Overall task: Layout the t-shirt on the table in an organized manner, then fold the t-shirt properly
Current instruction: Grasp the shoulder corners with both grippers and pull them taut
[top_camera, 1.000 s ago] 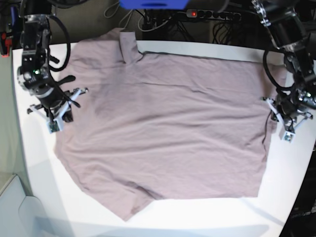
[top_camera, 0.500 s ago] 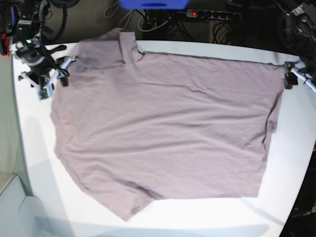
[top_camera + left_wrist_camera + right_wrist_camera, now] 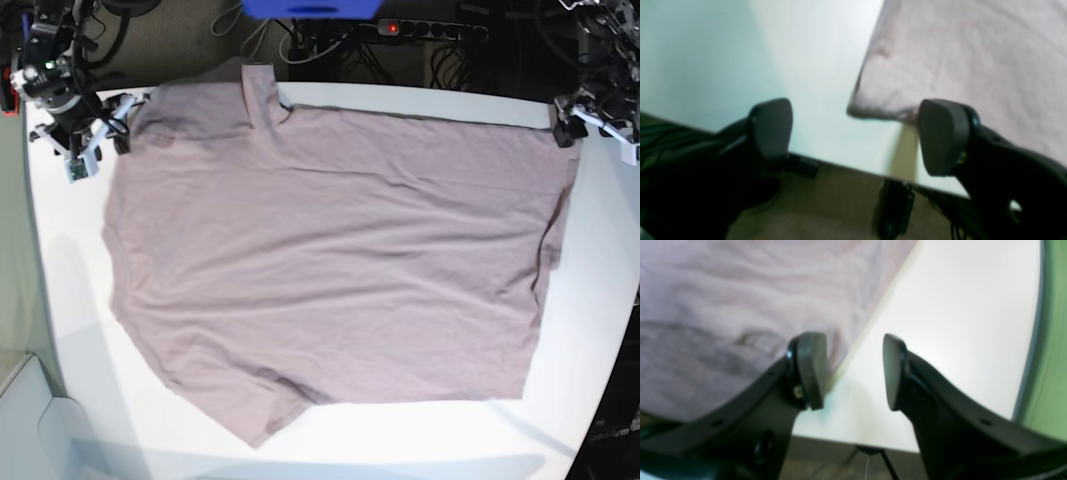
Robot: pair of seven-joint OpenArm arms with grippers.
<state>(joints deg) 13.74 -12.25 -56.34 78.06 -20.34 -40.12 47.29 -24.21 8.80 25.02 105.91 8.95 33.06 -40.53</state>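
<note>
The white table (image 3: 70,330) fills the base view from the lower edge upward, its rounded near corner at lower left, with a pale bin or box corner cut off by the frame's bottom left. Beyond the far edge, at the top of the frame, lie a dark floor, tangled cables and a power strip (image 3: 425,29) with a red light; a blue object at top centre is cropped and cannot be identified.

The t-shirt (image 3: 330,260) lies flat across the middle of the table, its long axis running left to right across the frame. A sleeve point juts toward the lower left near the frame's bottom; the straight hem runs down the right side. At the upper left a flap of cloth stands folded over near the far table edge; the collar itself is hard to make out.

The right gripper (image 3: 88,130) hovers at the upper left by the shirt's corner. In its wrist view the jaws stand apart with table and the shirt's edge between them, holding nothing. The left gripper (image 3: 600,125) sits at the upper right, partly cut off by the frame; its wrist view, blurred, shows the jaws wide apart and empty, the shirt's corner showing between the pads (image 3: 942,136).
</note>
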